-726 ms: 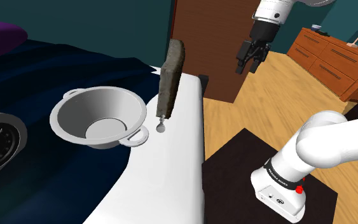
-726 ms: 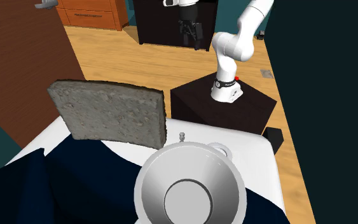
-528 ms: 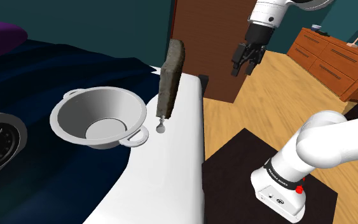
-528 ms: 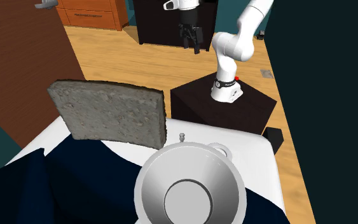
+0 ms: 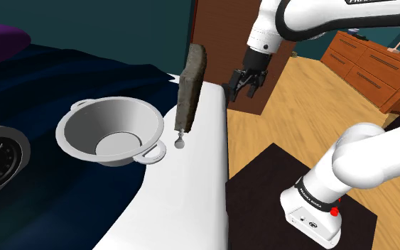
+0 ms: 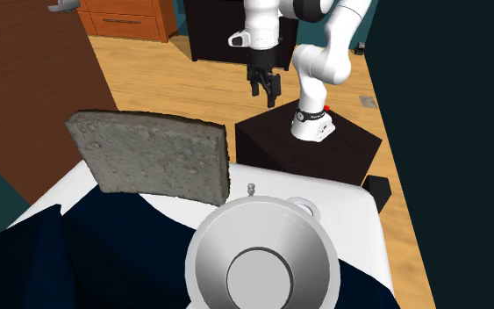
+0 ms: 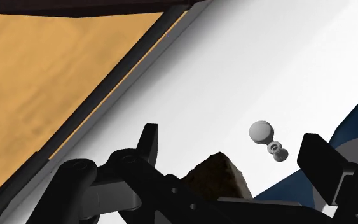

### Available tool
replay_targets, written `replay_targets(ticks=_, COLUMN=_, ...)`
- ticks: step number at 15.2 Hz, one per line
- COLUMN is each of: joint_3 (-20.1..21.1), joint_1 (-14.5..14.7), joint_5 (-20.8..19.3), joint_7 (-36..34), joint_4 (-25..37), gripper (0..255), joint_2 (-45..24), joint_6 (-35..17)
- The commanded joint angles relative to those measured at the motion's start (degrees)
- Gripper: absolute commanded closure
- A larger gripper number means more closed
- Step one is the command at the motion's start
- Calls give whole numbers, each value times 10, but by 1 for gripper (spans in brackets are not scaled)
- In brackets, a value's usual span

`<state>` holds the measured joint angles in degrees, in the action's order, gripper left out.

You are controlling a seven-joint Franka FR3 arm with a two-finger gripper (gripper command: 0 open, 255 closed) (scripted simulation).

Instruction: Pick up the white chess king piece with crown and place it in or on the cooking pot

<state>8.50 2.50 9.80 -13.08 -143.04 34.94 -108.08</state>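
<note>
Plainly small, pale grey and knobbed, the chess king point(image 5: 180, 142); the claw point(image 5: 239, 87) gapes wide, holding nothing.

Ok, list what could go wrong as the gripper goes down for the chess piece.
The chess piece stands close beside the upright grey slab; the open gripper might bump the slab and topple it. The piece is small, so an off-centre close could knock it over.
</note>
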Motion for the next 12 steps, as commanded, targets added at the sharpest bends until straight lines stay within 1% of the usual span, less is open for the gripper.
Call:
replay_targets(ticks=1, joint_3=21, joint_1=4, joint_5=3, joint_7=-17, joint_4=-12, gripper=0, joint_2=-25, joint_6=-48)
replay_targets(ticks=4, joint_3=54, joint_1=7, joint_5=-1, joint_7=-46, joint_4=-14, gripper=0, joint_2=-74, joint_6=-113)
replay_targets(ticks=7, joint_3=86, joint_1=6, joint_5=-14, joint_7=-80, joint_4=-7, gripper=0, joint_2=-131, joint_6=-176)
replay_targets(ticks=10, joint_3=118, joint_1=0, joint_5=-42, joint_7=-123, joint_4=8, gripper=0, joint_2=-195, joint_6=-235)
replay_targets(ticks=12, joint_3=138, joint_1=-5, joint_5=-72, joint_7=-157, joint_4=23, gripper=0, joint_2=-240, joint_6=-270)
